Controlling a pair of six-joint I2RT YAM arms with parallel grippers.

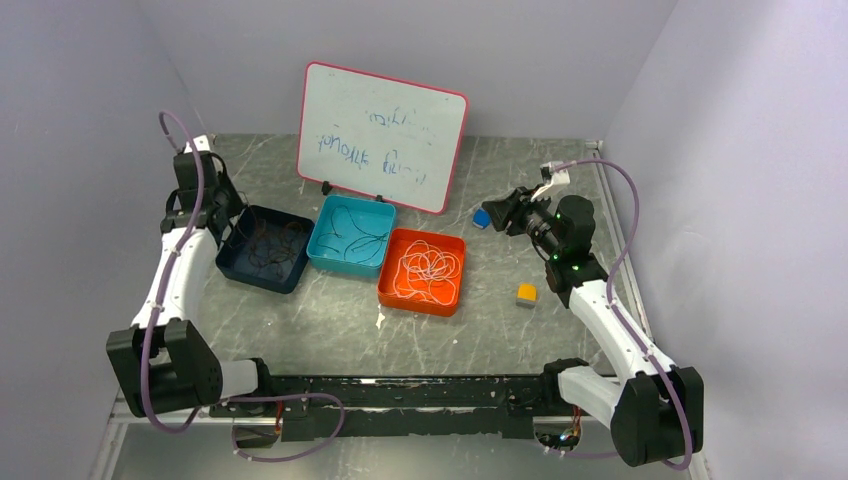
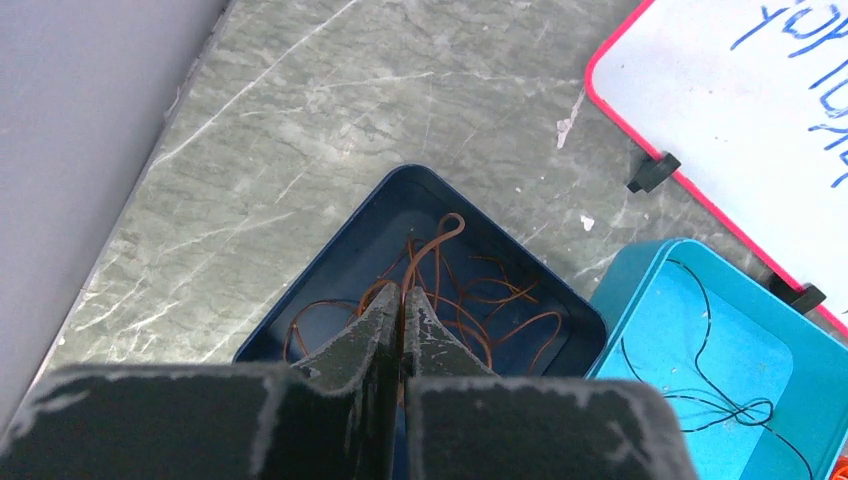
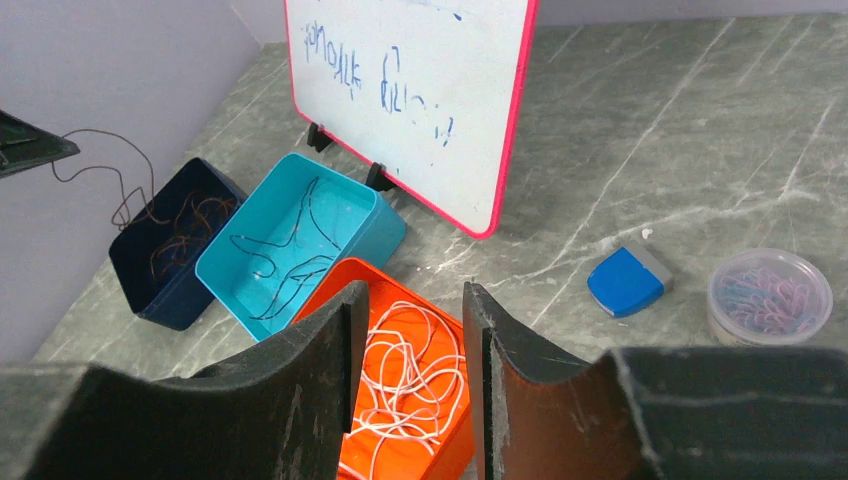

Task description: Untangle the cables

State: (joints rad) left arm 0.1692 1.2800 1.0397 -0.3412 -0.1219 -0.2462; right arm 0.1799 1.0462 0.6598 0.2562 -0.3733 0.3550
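Grey marbled table [image 1: 330,330] lies between lavender walls, with a whiteboard [image 1: 385,130] propped at the far side. The cables look sorted by colour. Reddish-brown cables [image 2: 480,300] fill the navy tray [image 1: 250,278] on the left, black cables [image 1: 352,238] the teal tray [image 1: 340,268], and white cables [image 1: 428,265] the orange tray [image 1: 415,303].

The left gripper [image 2: 401,300] hangs over the navy tray with its fingers pressed together. In the right wrist view a reddish-brown strand [image 3: 130,150] trails from its tip down into that tray, so releasing it seems to be the main step left. The right gripper [image 3: 408,300] is half-spread and empty, raised at the right.

Whether the loops inside each tray are truly free of one another is too fine to judge. The pinch itself is hidden behind the left fingers.
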